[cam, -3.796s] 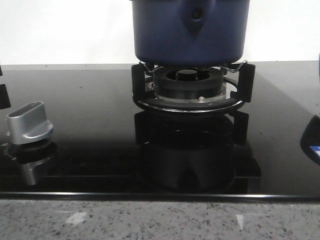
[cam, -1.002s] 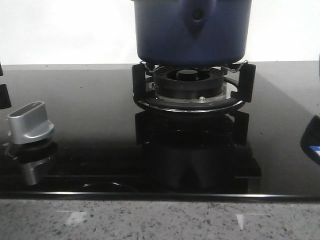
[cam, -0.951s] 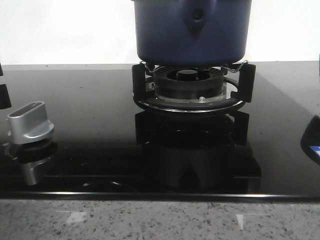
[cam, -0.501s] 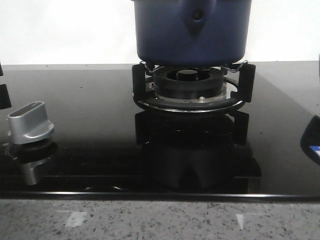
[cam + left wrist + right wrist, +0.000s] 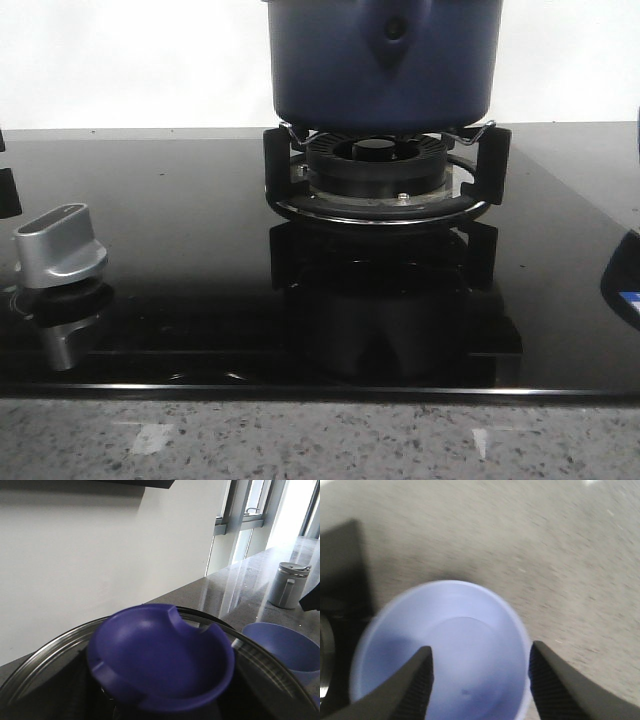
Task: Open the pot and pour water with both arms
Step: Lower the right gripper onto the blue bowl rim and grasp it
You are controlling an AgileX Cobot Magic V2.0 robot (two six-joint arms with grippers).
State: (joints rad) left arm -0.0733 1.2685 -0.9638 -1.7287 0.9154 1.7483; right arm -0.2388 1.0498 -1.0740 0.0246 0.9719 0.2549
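The pot (image 5: 382, 62) sits on the black burner grate (image 5: 385, 175) of the glossy black hob (image 5: 190, 260), its pointed handle mount with the round hole facing the front camera; its top is cut off in that view. A silver knob (image 5: 60, 245) stands on the hob well to the left of the pot. In the left wrist view a round blue lid knob (image 5: 160, 657) fills the foreground on a glass lid (image 5: 35, 655) with a metal rim; the left jaws are hidden there, so I cannot tell their state. Beyond the lid lie a lighter blue bowl (image 5: 285, 647) and a grey jug (image 5: 287, 585) on the stone surface (image 5: 235, 595). The right gripper (image 5: 480, 677) hangs over the bowl (image 5: 445, 650), jaws spread wide across it, holding nothing.
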